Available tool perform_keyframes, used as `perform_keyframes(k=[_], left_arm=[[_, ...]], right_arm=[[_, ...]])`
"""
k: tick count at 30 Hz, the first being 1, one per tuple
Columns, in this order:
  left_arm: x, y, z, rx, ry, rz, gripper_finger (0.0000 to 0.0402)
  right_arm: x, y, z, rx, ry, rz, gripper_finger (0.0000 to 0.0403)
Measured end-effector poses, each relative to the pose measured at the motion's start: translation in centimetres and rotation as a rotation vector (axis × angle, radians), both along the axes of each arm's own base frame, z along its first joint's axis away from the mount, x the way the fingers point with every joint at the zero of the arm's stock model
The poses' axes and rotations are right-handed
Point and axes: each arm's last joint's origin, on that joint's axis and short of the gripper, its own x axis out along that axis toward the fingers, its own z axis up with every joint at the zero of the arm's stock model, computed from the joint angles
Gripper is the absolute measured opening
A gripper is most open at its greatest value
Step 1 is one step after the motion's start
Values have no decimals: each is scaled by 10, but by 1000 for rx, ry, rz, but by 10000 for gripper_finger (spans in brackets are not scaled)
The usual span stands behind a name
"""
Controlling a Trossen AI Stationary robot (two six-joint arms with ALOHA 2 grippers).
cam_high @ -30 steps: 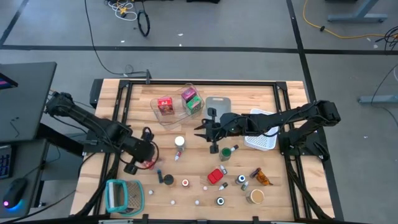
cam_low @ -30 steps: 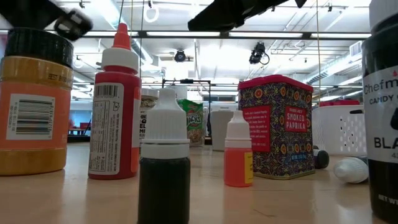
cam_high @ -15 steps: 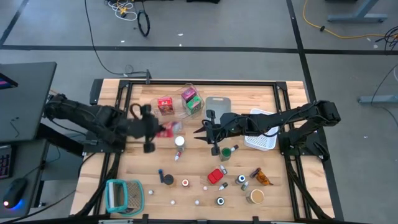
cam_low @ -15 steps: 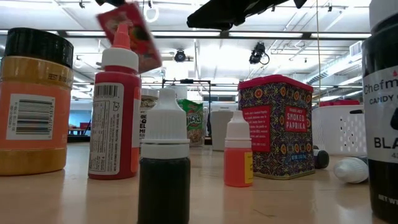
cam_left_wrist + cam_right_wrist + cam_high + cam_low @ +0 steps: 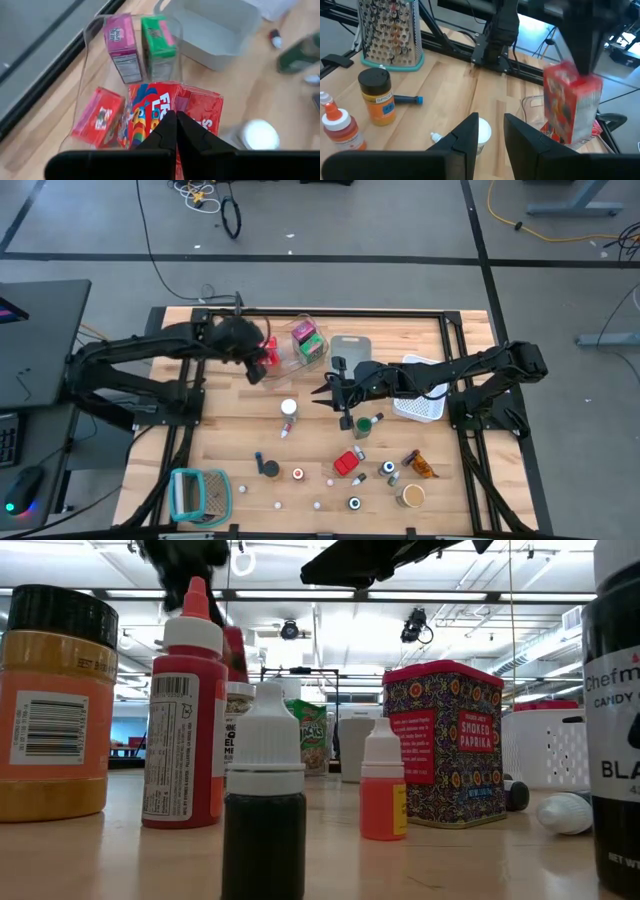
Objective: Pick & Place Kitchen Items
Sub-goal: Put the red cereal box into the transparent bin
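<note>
Cardboard red packet (image 5: 192, 112), light and crushable, is pinched at its top edge by left gripper (image 5: 176, 131), above clear bin (image 5: 283, 363) at table's 12 o'clock; right gripper (image 5: 327, 389) waits part-spread at centre.

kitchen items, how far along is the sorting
Three boxes already sit in the clear bin. The left claw, shut on a red box, hangs over that bin. Bottles and jars remain on the table; the right claw waits mid-table.
</note>
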Motion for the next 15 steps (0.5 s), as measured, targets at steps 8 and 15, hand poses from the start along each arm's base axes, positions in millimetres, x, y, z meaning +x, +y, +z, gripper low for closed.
perform_keyframes(k=[8,15], left_arm=[[-9,32,-45,-155,-21,41,4],[-14,37,-72,-243,-39,24,13]], right_arm=[[0,0,0,0,0,0,102],[0,0,0,0,0,0,102]])
